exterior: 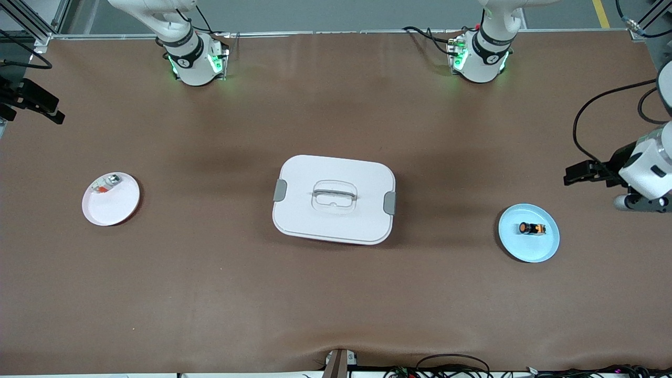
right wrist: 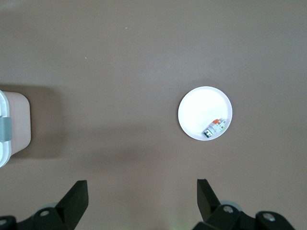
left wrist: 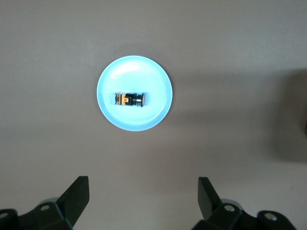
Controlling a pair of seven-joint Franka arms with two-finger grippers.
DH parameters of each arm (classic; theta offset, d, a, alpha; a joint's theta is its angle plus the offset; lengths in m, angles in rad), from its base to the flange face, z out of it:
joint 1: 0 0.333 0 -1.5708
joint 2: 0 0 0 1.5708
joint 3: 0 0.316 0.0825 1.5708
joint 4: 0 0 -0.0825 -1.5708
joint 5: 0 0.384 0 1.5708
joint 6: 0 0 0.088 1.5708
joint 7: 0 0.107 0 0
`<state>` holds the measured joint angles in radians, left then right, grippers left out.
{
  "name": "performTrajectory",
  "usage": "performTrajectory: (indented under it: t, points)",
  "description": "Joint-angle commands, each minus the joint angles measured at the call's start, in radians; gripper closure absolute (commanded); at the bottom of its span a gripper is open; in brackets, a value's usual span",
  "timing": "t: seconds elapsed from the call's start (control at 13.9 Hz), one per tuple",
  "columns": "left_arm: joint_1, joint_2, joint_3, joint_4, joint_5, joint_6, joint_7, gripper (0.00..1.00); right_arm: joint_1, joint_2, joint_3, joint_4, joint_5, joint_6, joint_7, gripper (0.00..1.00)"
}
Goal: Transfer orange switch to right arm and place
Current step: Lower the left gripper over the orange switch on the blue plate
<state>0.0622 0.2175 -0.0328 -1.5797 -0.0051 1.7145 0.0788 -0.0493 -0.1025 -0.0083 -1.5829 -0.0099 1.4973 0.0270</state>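
The orange switch (exterior: 531,228), a tiny black cylinder with an orange cap, lies on its side on a light blue plate (exterior: 546,251) toward the left arm's end of the table. It also shows in the left wrist view (left wrist: 129,99), in the middle of the blue plate (left wrist: 156,76). My left gripper (exterior: 643,195) hangs high above the table beside that plate, at the table's end. It is open and empty (left wrist: 144,184). My right gripper (exterior: 8,102) waits high over the other end of the table, open and empty (right wrist: 142,187).
A white lidded container (exterior: 315,173) with grey clips and a clear handle stands at the table's middle; its corner shows in the right wrist view (right wrist: 14,120). A white plate (exterior: 118,210) toward the right arm's end holds a small silver-white part (exterior: 107,184) with a red-orange bit (right wrist: 214,128).
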Motion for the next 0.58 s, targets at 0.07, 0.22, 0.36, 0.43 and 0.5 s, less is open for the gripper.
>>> performTrajectory:
  t: [0.07, 0.22, 0.36, 0.43, 0.5]
  points:
    - [0.021, 0.075, 0.001, 0.004, -0.001, 0.068, 0.03, 0.0, -0.021, -0.008, 0.004, 0.006, 0.004, 0.015, 0.002, 0.0]
    - [0.021, 0.104, 0.001, -0.011, 0.004, 0.112, 0.056, 0.0, -0.021, -0.008, 0.004, 0.004, 0.002, 0.018, 0.001, 0.0]
    - [0.028, 0.128, 0.001, -0.045, 0.004, 0.178, 0.075, 0.0, -0.023, -0.006, 0.004, 0.004, -0.002, 0.026, -0.018, 0.0]
    - [0.033, 0.138, 0.001, -0.06, 0.005, 0.21, 0.075, 0.0, -0.024, -0.006, 0.004, 0.003, -0.004, 0.032, -0.036, 0.0]
    - [0.033, 0.148, 0.001, -0.075, 0.007, 0.238, 0.076, 0.0, -0.027, -0.005, 0.004, 0.003, -0.002, 0.034, -0.042, 0.0]
